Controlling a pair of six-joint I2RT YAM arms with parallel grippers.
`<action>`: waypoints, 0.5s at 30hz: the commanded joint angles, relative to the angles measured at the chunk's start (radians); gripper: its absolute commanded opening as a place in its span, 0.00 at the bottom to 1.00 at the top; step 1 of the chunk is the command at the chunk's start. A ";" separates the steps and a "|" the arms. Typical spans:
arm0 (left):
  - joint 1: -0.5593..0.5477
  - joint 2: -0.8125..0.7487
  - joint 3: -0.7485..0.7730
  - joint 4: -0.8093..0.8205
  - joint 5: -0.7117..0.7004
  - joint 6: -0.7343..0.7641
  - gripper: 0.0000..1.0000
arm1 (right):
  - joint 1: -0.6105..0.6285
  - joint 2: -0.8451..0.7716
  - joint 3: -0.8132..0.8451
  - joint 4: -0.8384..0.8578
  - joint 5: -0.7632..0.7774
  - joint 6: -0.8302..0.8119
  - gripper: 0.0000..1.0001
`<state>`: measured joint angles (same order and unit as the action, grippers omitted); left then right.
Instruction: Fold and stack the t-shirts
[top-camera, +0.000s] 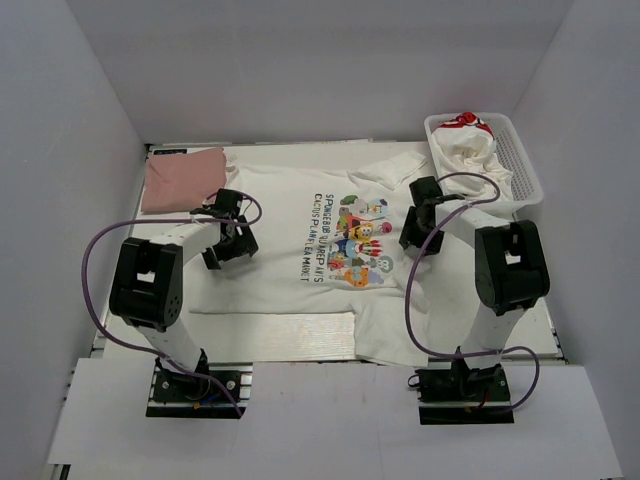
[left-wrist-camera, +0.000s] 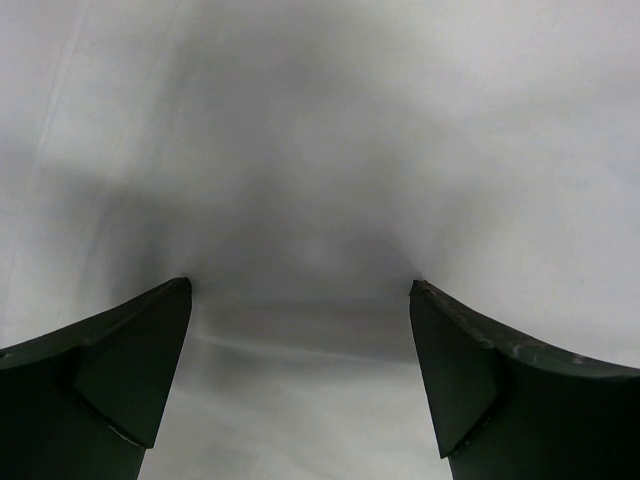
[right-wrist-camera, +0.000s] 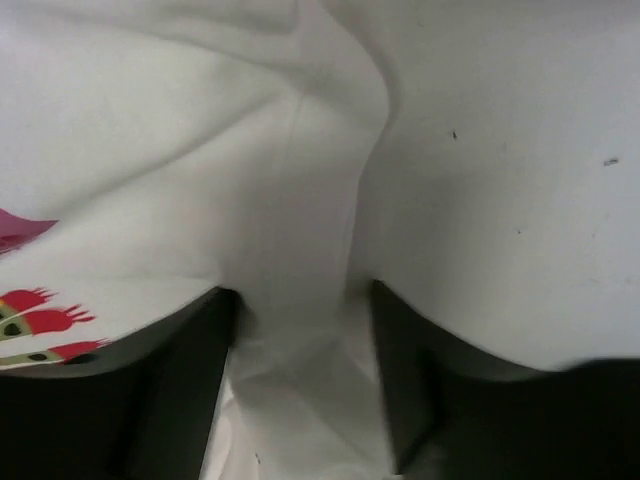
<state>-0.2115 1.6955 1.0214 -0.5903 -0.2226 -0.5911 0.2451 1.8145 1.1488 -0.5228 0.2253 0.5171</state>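
A white t-shirt (top-camera: 300, 245) with a colourful cartoon print and dark lettering lies spread flat on the table. My left gripper (top-camera: 228, 238) is low over the shirt's left side. In the left wrist view it (left-wrist-camera: 300, 288) is open, with only plain white cloth (left-wrist-camera: 320, 150) between the fingers. My right gripper (top-camera: 420, 226) is at the shirt's right edge. In the right wrist view it (right-wrist-camera: 296, 292) is partly open, with a raised fold of the shirt (right-wrist-camera: 300, 240) between its fingers. A folded dusty-pink t-shirt (top-camera: 182, 178) lies at the back left.
A white mesh basket (top-camera: 520, 165) stands at the back right, holding crumpled white t-shirts, one with a red print (top-camera: 470, 145). White walls enclose the table on three sides. Purple cables loop from both arms.
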 joint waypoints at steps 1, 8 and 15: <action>-0.003 0.027 0.017 0.000 -0.020 0.005 1.00 | -0.026 0.028 0.038 0.049 0.008 -0.039 0.54; 0.017 0.092 -0.049 0.020 -0.018 -0.042 1.00 | -0.073 -0.013 0.098 -0.058 0.219 -0.041 0.23; 0.017 0.139 -0.049 -0.081 -0.126 -0.096 1.00 | -0.112 -0.075 0.161 -0.163 0.387 -0.069 0.33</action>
<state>-0.2115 1.7374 1.0336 -0.5953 -0.2558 -0.6498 0.1574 1.7992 1.2636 -0.6178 0.4690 0.4732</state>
